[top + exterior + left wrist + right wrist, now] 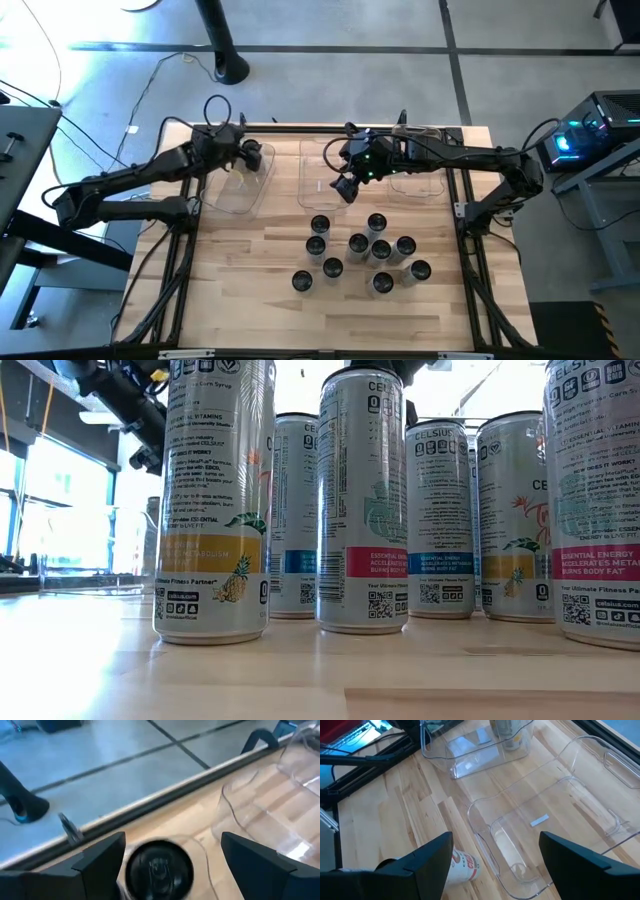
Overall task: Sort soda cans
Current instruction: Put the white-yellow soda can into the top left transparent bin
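Several soda cans (365,250) stand upright in a cluster on the wooden table; the low view shows them close up (362,500). One more can (159,869) stands in the clear left bin (225,195); it also shows in the right wrist view (507,730). My left gripper (252,155) hangs open just above that can, its fingers (100,862) apart from the can on either side. My right gripper (345,188) is open above the middle bin (520,840), with nothing between its fingers. A red-labelled can (464,865) stands on the table beside that bin.
Three clear bins line the table's far edge: left, middle (318,165) and right (420,180). Bare wood lies along the near edge and on both sides of the can cluster. Dark rails (180,260) run along the table's sides.
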